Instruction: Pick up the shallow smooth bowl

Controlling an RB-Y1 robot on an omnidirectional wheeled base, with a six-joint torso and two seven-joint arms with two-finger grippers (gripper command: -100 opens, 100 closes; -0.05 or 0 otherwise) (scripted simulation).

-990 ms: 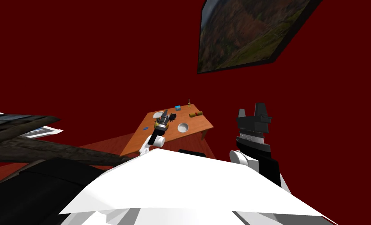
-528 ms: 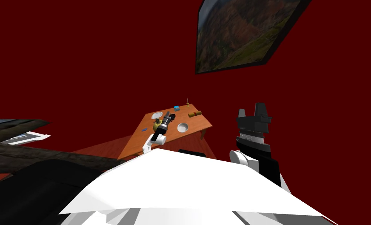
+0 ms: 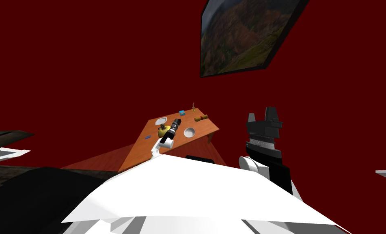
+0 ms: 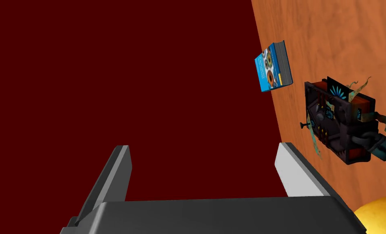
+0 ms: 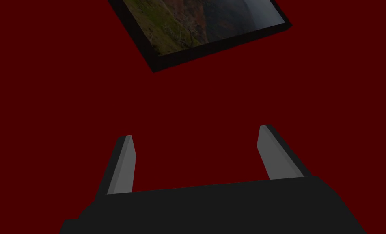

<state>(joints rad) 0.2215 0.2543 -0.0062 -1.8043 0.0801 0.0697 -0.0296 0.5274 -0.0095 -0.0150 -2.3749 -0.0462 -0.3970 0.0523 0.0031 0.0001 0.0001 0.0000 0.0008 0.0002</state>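
- Orange wood is what you are seeing on the table (image 3: 206,128), which is standing against a dark red wall.
- A plate, white and flat, is sitting on the table's far left part, close to the wall edge.
- Your shallow white bowl (image 3: 189,132) is lying apart from it, toward the right.
- Your left gripper (image 3: 177,121) is hovering over the table between the plate and the bowl, touching neither.
- Its fingers (image 4: 293,170) are standing spread wide, with nothing between them, and they are pointing past the table's edge at the wall.
- A blue book (image 4: 272,67) is standing at that edge.
- A dark box with straps (image 4: 342,122) is lying just beside the book.
- A yellow thing (image 4: 378,213) is showing next to the gripper's body.
- Your right gripper (image 3: 261,113) is hanging raised at the robot's right, well apart from the table, and its fingers are spread and holding nothing.
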